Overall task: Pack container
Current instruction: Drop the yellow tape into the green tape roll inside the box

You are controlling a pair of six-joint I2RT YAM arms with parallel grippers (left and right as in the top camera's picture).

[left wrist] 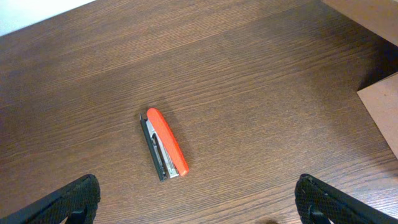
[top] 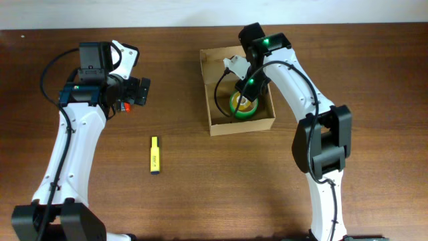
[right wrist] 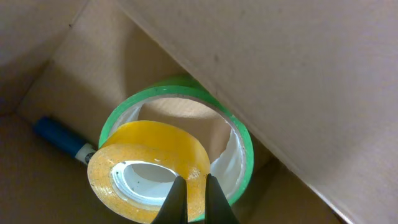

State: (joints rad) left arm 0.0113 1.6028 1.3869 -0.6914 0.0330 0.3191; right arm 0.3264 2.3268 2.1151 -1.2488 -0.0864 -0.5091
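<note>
- My right gripper point(right wrist: 191, 194) clamps a yellow tape roll point(right wrist: 149, 152) inside the tan cardboard box point(top: 242, 127); dropped tilted, it may jam.
- My left gripper point(left wrist: 199, 200) gapes above a red stapler point(left wrist: 165, 144).

counter point(top: 221, 194): we see dark brown wood grain | red stapler point(left wrist: 164, 144): closed, lying flat on the counter | yellow highlighter point(top: 154, 154): flat on the counter, apart from the stapler | yellow tape roll point(right wrist: 152, 146): we see it tilted, overlapping a green tape roll point(right wrist: 186, 87) | blue pen point(right wrist: 59, 135): just beside the green roll

Open tabletop point(left wrist: 249, 93) around stapler point(left wrist: 165, 144), container point(top: 241, 127) seemingly crowded
</note>
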